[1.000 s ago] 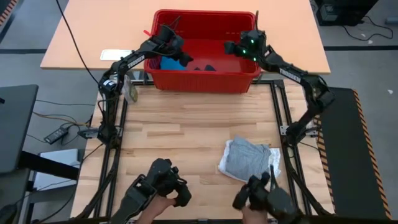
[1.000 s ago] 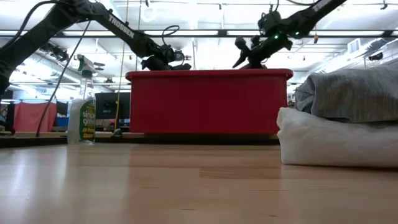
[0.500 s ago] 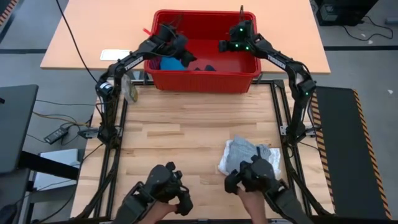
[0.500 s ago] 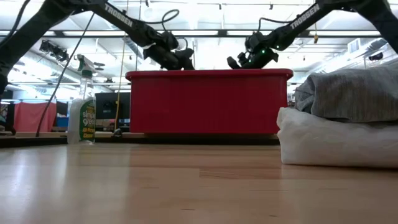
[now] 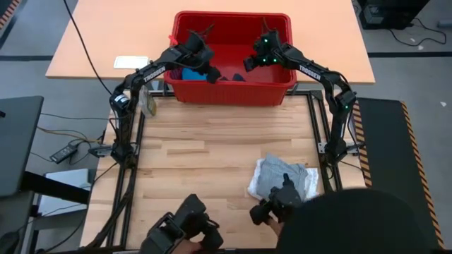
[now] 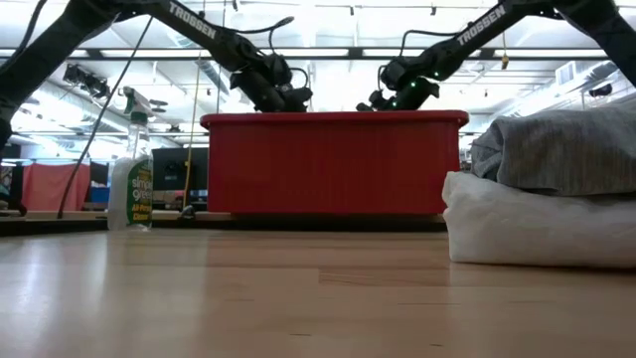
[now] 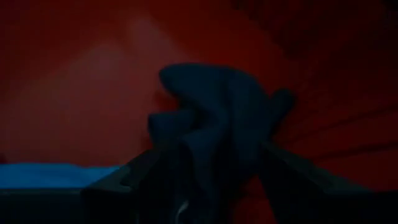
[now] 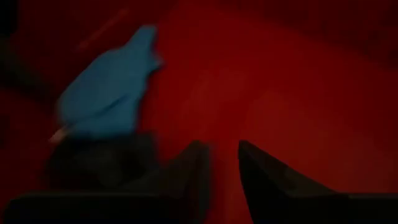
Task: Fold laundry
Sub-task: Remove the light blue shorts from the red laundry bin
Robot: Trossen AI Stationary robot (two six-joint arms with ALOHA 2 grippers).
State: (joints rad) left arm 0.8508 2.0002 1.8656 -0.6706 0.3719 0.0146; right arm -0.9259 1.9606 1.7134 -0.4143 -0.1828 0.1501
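Observation:
A red basket (image 5: 233, 88) stands at the table's far edge. In it lie a bright blue garment (image 5: 188, 73) on the left and a dark navy one (image 5: 232, 76) in the middle. My left gripper (image 5: 210, 69) reaches into the basket from the left. Its open fingers (image 7: 118, 183) stand on either side of the bunched navy garment (image 7: 217, 118). My right gripper (image 5: 248, 63) hangs inside the basket's right half, its fingers (image 8: 261, 180) a little apart over bare red floor. A folded grey garment (image 5: 281, 176) rests on a white one (image 5: 256, 187) near the front. My left gripper comes slanting down from the basket's left with the navy garment's raised bunch (image 7: 205, 155) between its open fingers. I cannot tell whether the fingers touch the cloth. The garment lies on the basket's floor.
A spray bottle (image 6: 131, 179) stands left of the basket. A person's head (image 5: 360, 222) and hands on two control handles (image 5: 191, 222) show at the near edge. Bare wood lies between the basket and the folded stack (image 6: 542, 189).
My right gripper has come from the basket's right rim toward the left and down into the basket, rolling its wrist as it went. My left gripper has moved a little toward the near side inside the basket, toward the navy garment. The garments have kept their places.

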